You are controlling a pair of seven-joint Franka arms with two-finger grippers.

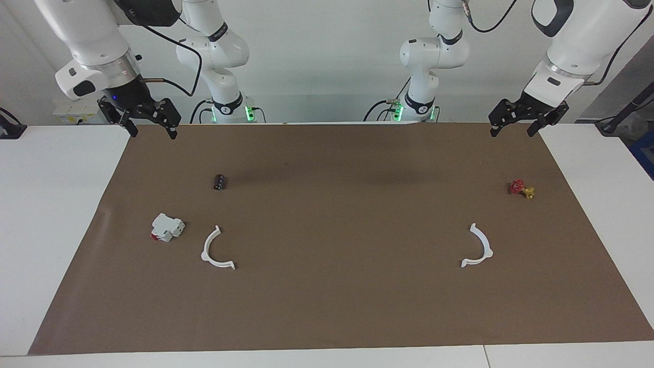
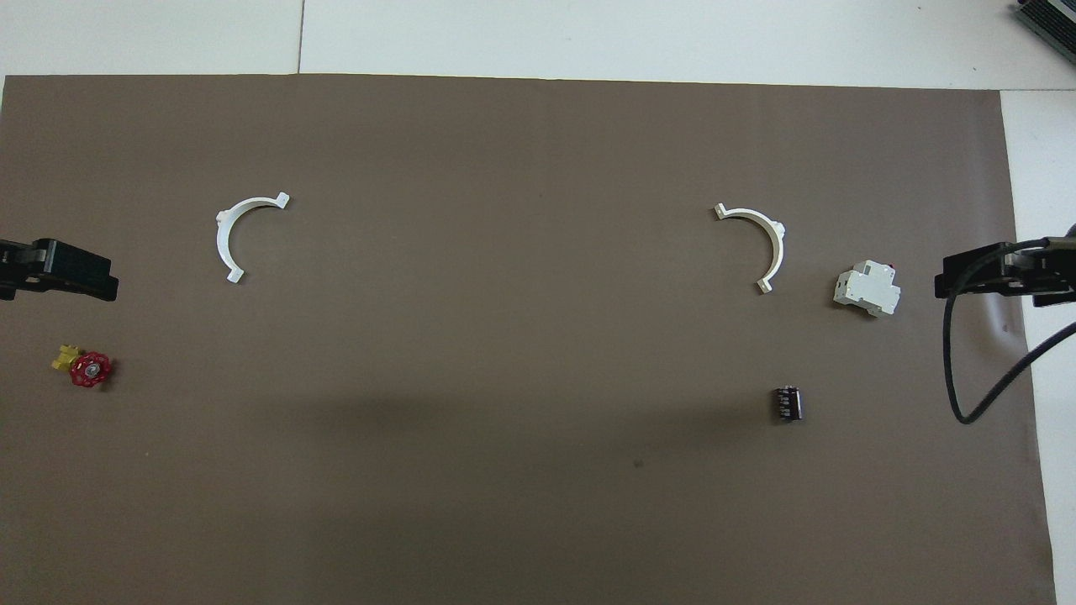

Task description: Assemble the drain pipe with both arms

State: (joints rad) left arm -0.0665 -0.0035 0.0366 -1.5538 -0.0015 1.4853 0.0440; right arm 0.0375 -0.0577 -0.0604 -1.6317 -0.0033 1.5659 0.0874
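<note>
Both half-rings are laid flat on the brown mat, well apart — one (image 1: 218, 250) toward the right arm's end beside a white block (image 1: 167, 227), the other (image 1: 478, 247) toward the left arm's end — so each arm is offered its own piece. The left gripper (image 1: 528, 120) and right gripper (image 1: 145, 118) are held spread and empty above the mat's left and right sides; nothing is joined yet.

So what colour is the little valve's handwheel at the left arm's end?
Red handwheel on a yellow body, clearest in the overhead view.
</note>
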